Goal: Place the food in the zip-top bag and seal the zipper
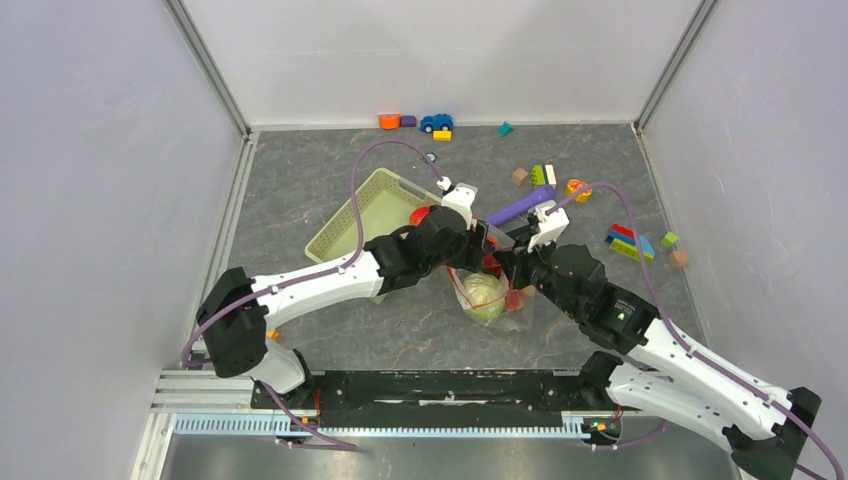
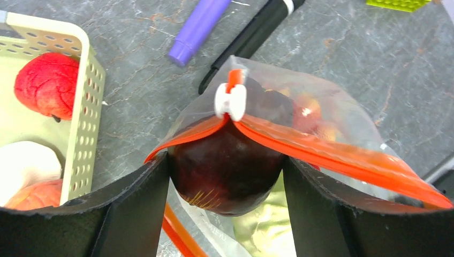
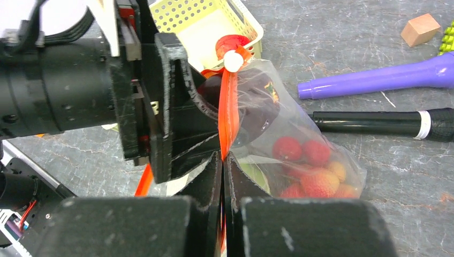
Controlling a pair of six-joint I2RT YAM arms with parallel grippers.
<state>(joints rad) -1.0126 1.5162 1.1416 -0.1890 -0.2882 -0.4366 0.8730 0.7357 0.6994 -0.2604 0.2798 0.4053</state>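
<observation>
Grey marbled counter [image 1: 300, 160] is carrying everything, with pale walls [image 1: 440, 50] standing round it. Near its middle the zip-top bag [image 3: 300, 120] is lying, its mouth facing up and gaping open. Inside it red and peach fruits [image 3: 316, 171] and a green cabbage [image 1: 482, 297] are sitting.

I am clamping my right end effector [image 3: 223, 160] on the zipper [image 3: 228, 107], fingers pressed together with the orange-red strip pinched between them, below its white slider [image 3: 233, 60]. My left end effector [image 2: 225, 179] is gripping a dark purple piece [image 2: 225, 155], jaws spread wide against its two sides. It is holding the piece in the bag's mouth, where the two halves of the zipper are parting around it.

Near the bag on my left, a light-green basket [image 2: 85, 107] is holding a red piece [image 2: 48, 84], a white piece [image 2: 24, 163] and a peach one [image 2: 32, 195]. Beyond the bag a purple cylinder [image 2: 198, 29] and a black one [image 2: 257, 37] are lying side by side. Farther off on the right and along the far wall, building blocks [image 1: 625, 242] are lying scattered.
</observation>
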